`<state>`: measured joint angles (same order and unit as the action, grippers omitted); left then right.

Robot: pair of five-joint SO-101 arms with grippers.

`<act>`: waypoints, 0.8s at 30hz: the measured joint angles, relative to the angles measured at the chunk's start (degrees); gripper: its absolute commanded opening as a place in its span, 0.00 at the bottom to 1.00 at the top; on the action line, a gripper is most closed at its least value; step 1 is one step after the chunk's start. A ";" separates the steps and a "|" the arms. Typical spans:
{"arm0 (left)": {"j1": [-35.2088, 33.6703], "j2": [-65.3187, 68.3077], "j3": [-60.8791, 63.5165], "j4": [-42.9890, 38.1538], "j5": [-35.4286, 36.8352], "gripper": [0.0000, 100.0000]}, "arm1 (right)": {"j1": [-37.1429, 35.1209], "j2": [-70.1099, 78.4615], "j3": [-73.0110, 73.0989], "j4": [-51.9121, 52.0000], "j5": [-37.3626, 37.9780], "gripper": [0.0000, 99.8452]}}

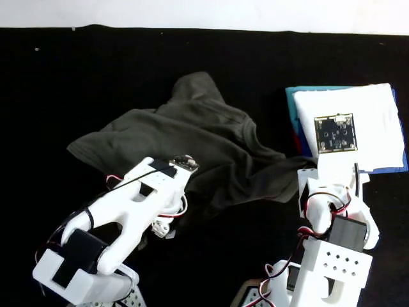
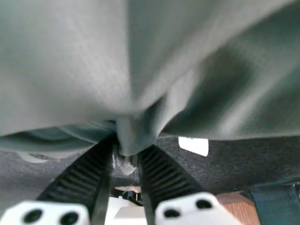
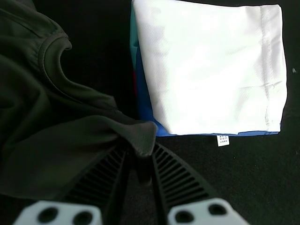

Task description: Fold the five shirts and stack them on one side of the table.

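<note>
A dark olive shirt (image 1: 198,141) lies crumpled across the middle of the black table. My left gripper (image 2: 125,154) is shut on a fold of the dark shirt (image 2: 140,70) at its near edge. My right gripper (image 3: 139,157) is shut on a corner of the dark shirt (image 3: 56,131) at the shirt's right end. A stack of folded shirts sits at the right side, a white shirt (image 1: 358,125) on top with blue, teal and red ones beneath. The white shirt (image 3: 211,70) lies just past the right gripper's fingertips.
The left arm (image 1: 121,230) and the right arm (image 1: 332,236) stand at the table's near edge. A pale wall strip (image 1: 204,13) runs behind the far table edge. Black tabletop (image 1: 77,83) lies open at the far left.
</note>
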<state>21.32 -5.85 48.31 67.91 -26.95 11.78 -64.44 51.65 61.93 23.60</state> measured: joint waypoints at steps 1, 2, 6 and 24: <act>0.00 0.00 0.00 0.00 0.00 0.01 | 0.00 0.00 0.00 0.00 0.00 0.01; 0.00 0.00 -0.18 0.00 0.00 0.01 | 0.00 0.00 0.00 0.00 0.00 0.01; -2.29 -1.76 -4.66 4.22 0.00 0.01 | 0.00 0.18 0.00 -0.62 0.00 0.01; -27.69 -20.13 -59.60 32.00 -8.26 0.01 | -5.71 27.87 -54.77 10.02 -5.27 0.01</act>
<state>-6.37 -25.98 -11.30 99.91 -35.21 6.07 -36.57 -3.12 71.96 18.33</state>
